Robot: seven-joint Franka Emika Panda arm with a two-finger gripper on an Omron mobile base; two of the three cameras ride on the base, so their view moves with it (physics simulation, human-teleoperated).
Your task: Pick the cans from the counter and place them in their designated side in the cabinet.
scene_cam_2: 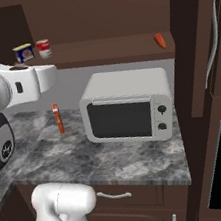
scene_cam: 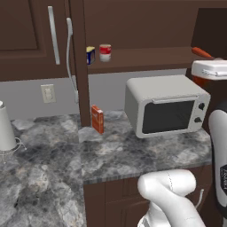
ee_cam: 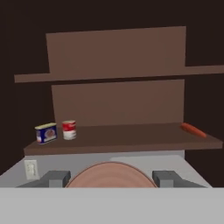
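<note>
My gripper is shut on the plain orange-red can, whose round end shows between the two dark fingertips. From the left base view, that can hangs under the white hand at the right edge, above the microwave's right end. The red can with a cream-white band stands upright at the left end of the cabinet shelf, next to a blue-and-yellow container. The hand faces the open cabinet from a distance.
A white microwave sits on the grey counter under the shelf. A flat orange-red box leans by the cabinet post. A carrot lies at the shelf's right end. A white vessel stands far left.
</note>
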